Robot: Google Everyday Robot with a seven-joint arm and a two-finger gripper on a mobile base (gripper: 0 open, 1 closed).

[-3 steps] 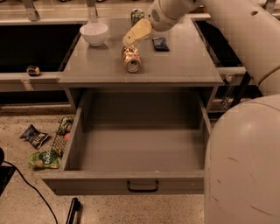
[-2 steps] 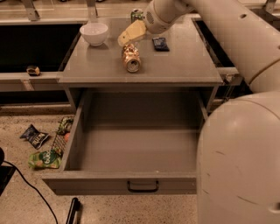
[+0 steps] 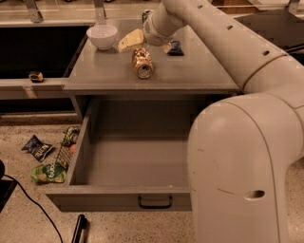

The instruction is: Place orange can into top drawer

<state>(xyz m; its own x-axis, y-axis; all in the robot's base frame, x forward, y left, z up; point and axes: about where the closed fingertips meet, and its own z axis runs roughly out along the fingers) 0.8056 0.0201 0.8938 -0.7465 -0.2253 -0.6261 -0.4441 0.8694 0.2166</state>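
Observation:
The orange can (image 3: 142,63) lies on its side on the grey cabinet top (image 3: 104,76), its silver end facing me. My gripper (image 3: 127,42), with pale yellow tips, hangs just above and behind the can, and holds nothing. The top drawer (image 3: 118,198) is pulled out wide below the cabinet top. Its grey box is empty, and the black handle (image 3: 155,203) sits at the centre of the front panel. My arm (image 3: 237,142) covers the drawer's right side.
A white bowl (image 3: 102,35) stands at the back left of the top, and a blue packet (image 3: 175,47) at the back right. A green can (image 3: 147,14) peeks out behind my wrist. Snack bags (image 3: 46,173) lie on the floor left of the drawer. A black tool (image 3: 78,228) and a cable (image 3: 33,209) lie in front.
My gripper has moved left along the back of the cabinet top, towards the bowl. The can and the drawer have not moved.

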